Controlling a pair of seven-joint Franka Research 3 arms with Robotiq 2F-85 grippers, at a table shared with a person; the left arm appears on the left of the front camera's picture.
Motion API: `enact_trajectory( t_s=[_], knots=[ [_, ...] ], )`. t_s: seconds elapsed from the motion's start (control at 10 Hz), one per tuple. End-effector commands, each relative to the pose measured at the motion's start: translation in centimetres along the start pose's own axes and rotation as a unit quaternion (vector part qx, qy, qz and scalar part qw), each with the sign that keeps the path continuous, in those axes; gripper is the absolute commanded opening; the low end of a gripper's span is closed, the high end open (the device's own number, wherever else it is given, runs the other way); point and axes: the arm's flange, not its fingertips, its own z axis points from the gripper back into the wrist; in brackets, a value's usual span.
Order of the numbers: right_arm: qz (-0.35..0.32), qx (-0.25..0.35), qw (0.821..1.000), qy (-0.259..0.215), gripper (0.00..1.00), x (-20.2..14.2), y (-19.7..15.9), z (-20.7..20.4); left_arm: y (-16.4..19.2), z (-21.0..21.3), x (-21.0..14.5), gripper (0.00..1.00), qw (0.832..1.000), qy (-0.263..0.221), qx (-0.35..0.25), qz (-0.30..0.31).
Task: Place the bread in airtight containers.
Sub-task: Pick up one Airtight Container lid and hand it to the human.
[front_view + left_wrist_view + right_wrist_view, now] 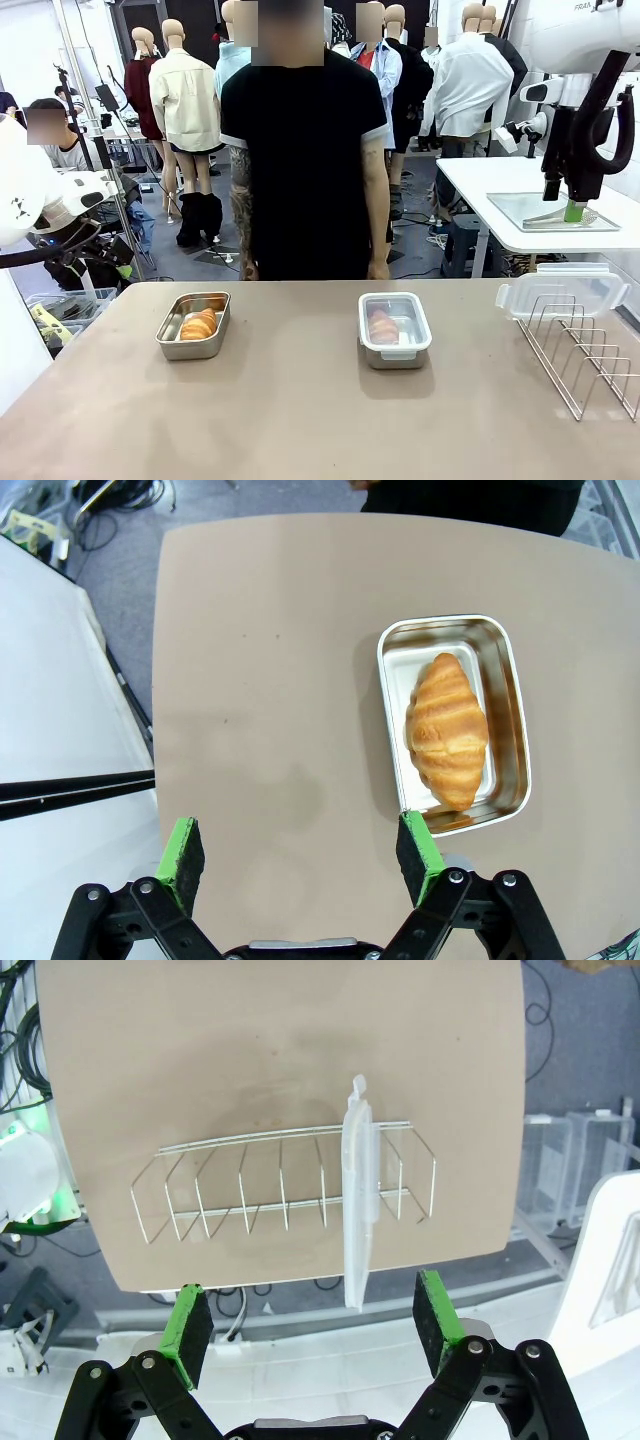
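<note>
Two small rectangular stainless-steel tins sit mid-frame in the front view. The left tin is uncovered and holds a golden-brown ridged croissant; the right tin carries a clear plastic clip-on lid, with a second croissant dimly visible beneath. The left wrist view shows the left gripper spread wide above bare tabletop, lower left of that uncovered tin. The right wrist view shows the right gripper spread, empty, above a wire rack holding a second clear plastic lid on edge.
</note>
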Motion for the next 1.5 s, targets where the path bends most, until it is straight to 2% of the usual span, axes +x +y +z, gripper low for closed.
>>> enact_trajectory(
  t_s=[0.0,0.2,0.7,0.9,1.1,1.3,1.4],
  knots=[
    [-0.022,-0.001,1.000,0.007,1.00,-0.1,-1.1,-2.0,0.1,-0.1,0.1,1.00,1.000,-0.006,-0.001,0.009],
    [-0.043,-0.030,0.998,0.022,1.00,-0.8,-3.0,-5.1,0.1,-0.1,0.1,1.00,1.000,-0.006,-0.001,0.009],
    [-0.039,0.004,0.999,0.012,1.00,-2.8,-3.9,-10.0,0.1,-0.1,0.1,1.00,1.000,-0.006,-0.001,0.009],
    [-0.036,0.006,0.999,-0.001,1.00,-3.5,-3.7,-11.6,0.1,-0.1,0.1,1.00,1.000,-0.006,-0.001,0.009],
    [-0.030,0.004,0.999,0.016,1.00,-3.6,-4.0,-13.1,0.1,-0.1,0.1,1.00,1.000,-0.006,-0.001,0.009],
    [-0.051,0.002,0.999,-0.002,1.00,-3.8,-5.1,-14.0,0.1,-0.1,0.1,1.00,1.000,-0.006,-0.001,0.009],
    [-0.056,0.002,0.998,0.005,1.00,-3.7,-5.8,-14.5,0.1,-0.1,0.1,1.00,1.000,-0.006,-0.001,0.009]
  ],
)
